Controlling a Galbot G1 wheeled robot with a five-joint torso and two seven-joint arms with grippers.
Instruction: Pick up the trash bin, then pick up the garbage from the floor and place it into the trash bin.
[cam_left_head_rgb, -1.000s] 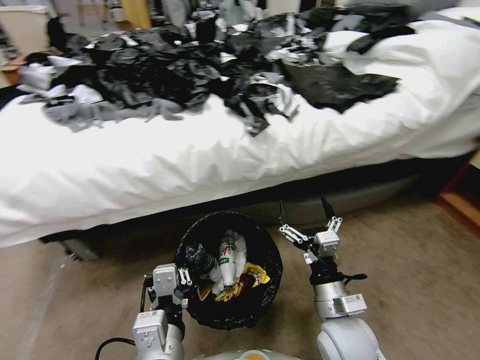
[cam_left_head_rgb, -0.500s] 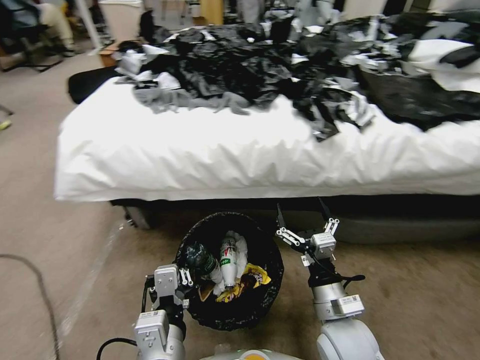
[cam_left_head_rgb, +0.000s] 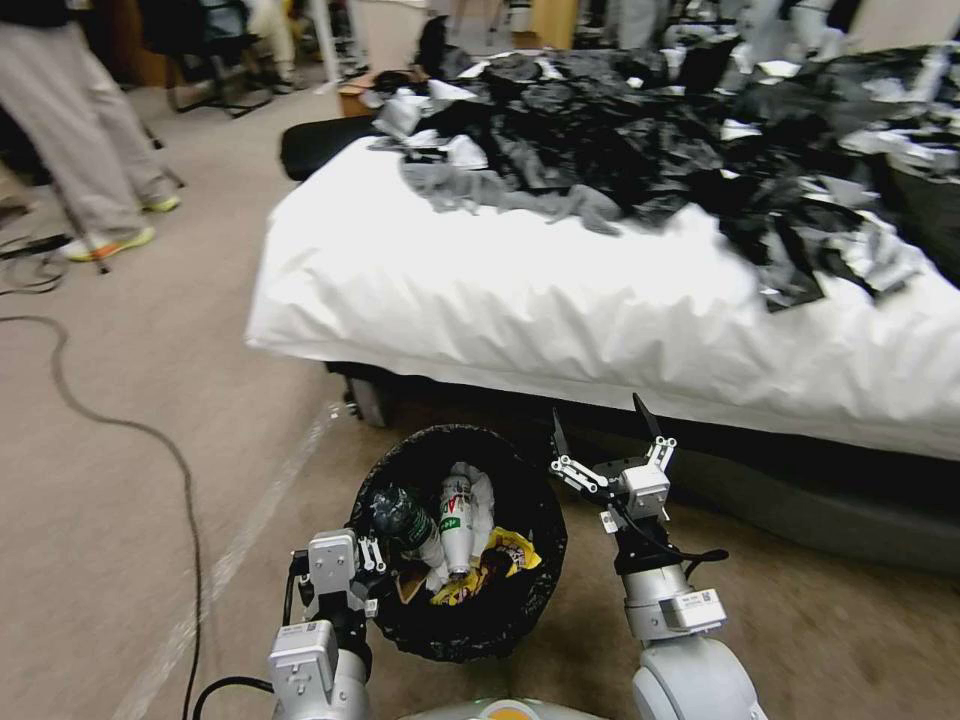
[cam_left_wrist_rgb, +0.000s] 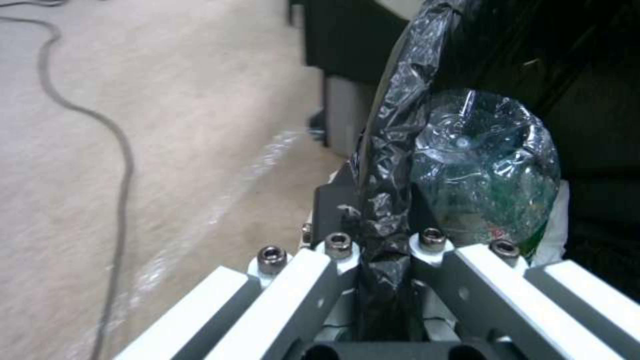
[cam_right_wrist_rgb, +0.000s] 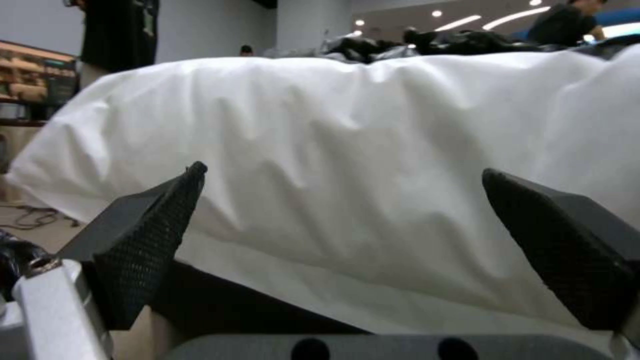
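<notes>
Left gripper (cam_left_wrist_rgb: 383, 260) pinches the liner-covered rim of the trash bin (cam_left_head_rgb: 530, 600), bin hanging just right of it, likely light and slippery there; right gripper (cam_left_head_rgb: 600, 432), fingers spread, empty, sits just beside the bin's far rim.

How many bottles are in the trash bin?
2. A dark crumpled bottle lies by the rim that the left gripper pinches; a white green-labelled bottle lies mid-bin. More may hide underneath.

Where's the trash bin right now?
Head view: the trash bin is low centre, its lined rim clamped by the left end effector, with the open right end effector beside it, before the bed.
</notes>
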